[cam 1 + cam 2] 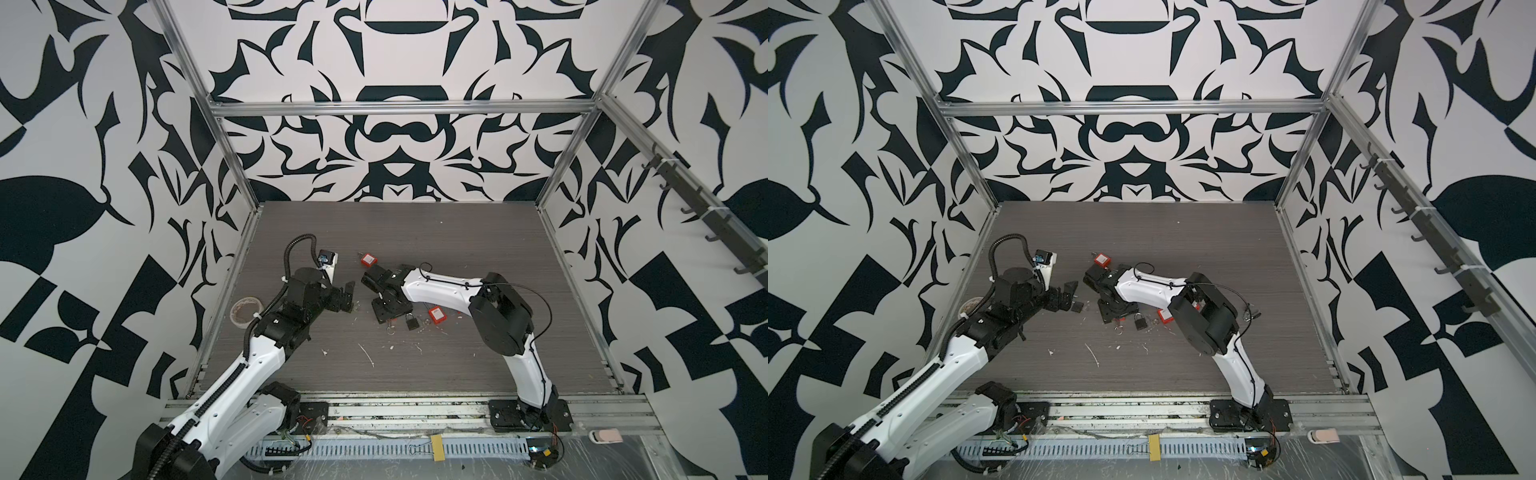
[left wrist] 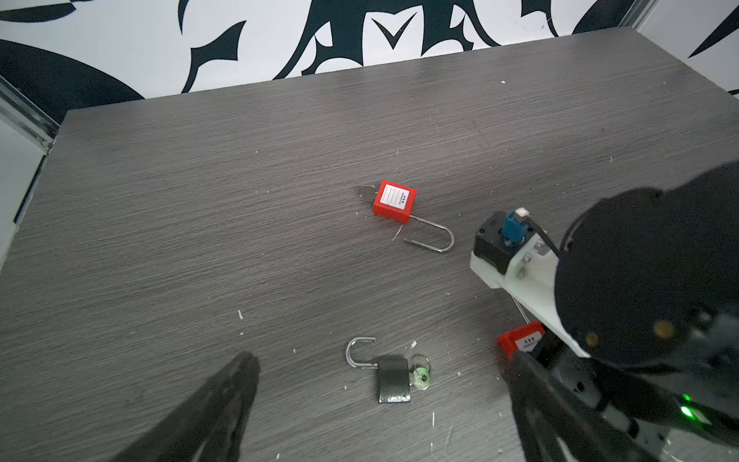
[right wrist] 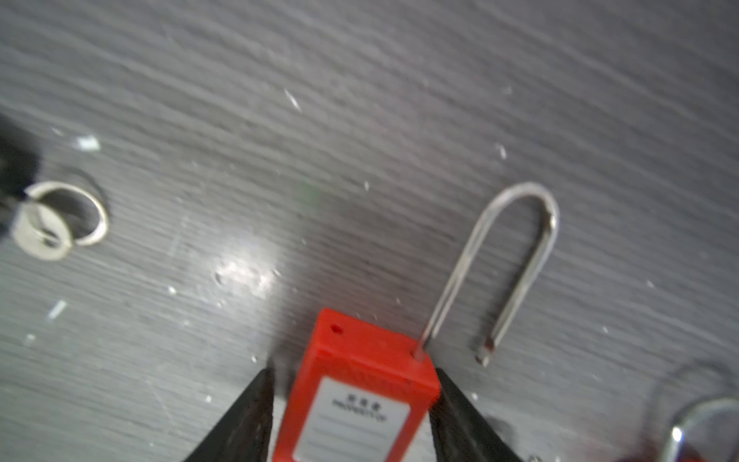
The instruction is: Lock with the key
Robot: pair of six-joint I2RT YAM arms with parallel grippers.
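Padlock [image 3: 340, 432], red, shackle [image 3: 456, 280] open, sits between right gripper [image 3: 352, 370] fingers; grip unclear. Left gripper [image 2: 382, 358] spread wide at its 9 o'clock.

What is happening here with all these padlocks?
The right gripper is low over the table, its fingers either side of a red padlock whose shackle stands open; whether they clamp it I cannot tell. The left gripper hovers wide open, holding nothing. A black padlock, open too, lies with a small key by it; a second red padlock lies open with its own key in. None of the three is locked yet.
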